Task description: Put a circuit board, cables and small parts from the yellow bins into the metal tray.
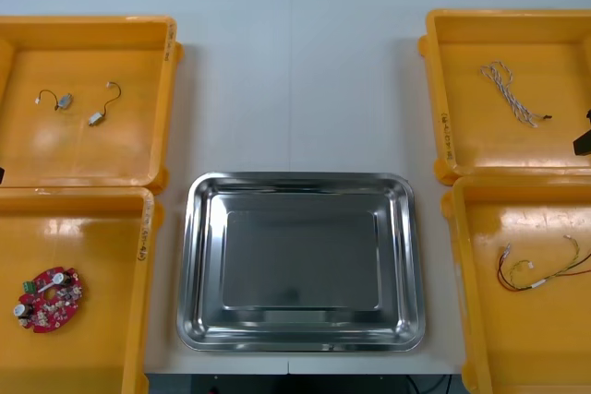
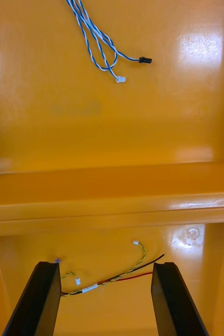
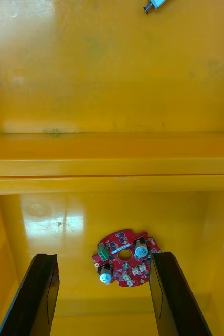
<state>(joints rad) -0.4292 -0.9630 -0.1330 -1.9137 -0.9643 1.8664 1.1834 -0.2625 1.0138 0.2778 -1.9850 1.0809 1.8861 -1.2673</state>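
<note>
My left gripper (image 3: 104, 257) hangs with its two black fingers spread wide, gripping nothing, above the near left yellow bin (image 1: 92, 237), a glossy, smooth-walled plastic tub. On its floor lies one round red circuit board (image 1: 49, 299). It is flat, with a hole at its centre, and is studded with white-topped cylinders and a green block. In my wrist view it sits between my fingertips, below them. The far left yellow bin (image 1: 92, 159) holds two small metal parts (image 1: 96, 118), each with a thin curved wire tail, lying apart.

My right gripper (image 2: 106, 265) is just as wide open and empty, over the near right yellow bin (image 1: 517, 348), where one thin red and yellow cable (image 2: 117, 278) lies loosely curved, with small white plugs. The far right yellow bin (image 1: 480, 140) holds one twisted blue and white cable (image 1: 508, 94). Between the four bins sits one rectangular metal tray (image 1: 205, 265), shiny, round-cornered and bare inside.
</note>
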